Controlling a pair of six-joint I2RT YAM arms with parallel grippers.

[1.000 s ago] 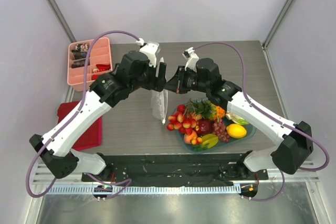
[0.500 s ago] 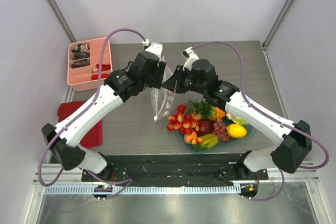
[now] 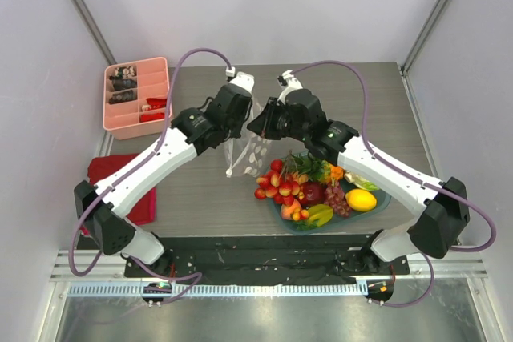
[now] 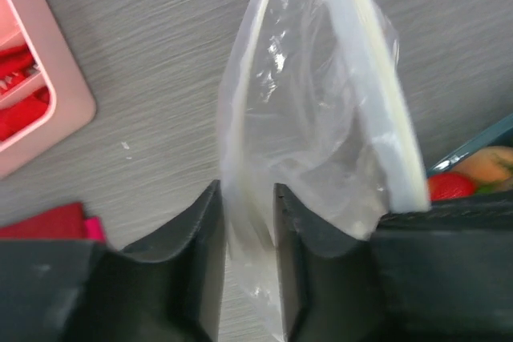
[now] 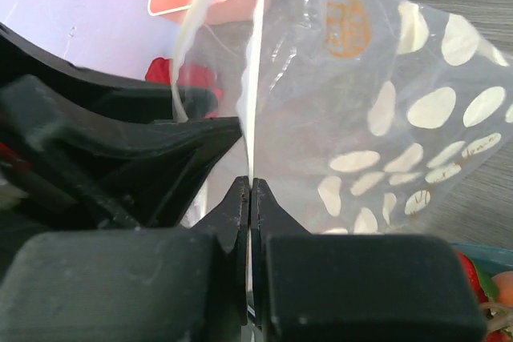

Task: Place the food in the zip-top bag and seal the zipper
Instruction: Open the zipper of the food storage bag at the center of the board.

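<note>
Since a second ago your left gripper (image 4: 247,198) is crowding in, jaws narrowing around the zip-top bag (image 4: 321,118); you cannot tell if they are gripping. Right gripper (image 5: 250,186) is pinching the zipper (image 5: 256,78), fully closed. Bag is hanging beside the food (image 3: 309,186) on the teal plate (image 3: 383,196).

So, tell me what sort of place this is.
Probably a robotics lab cell: left arm and right arm bolted to a grey table, plain panel walls, toy fruit on a teal plate.
</note>
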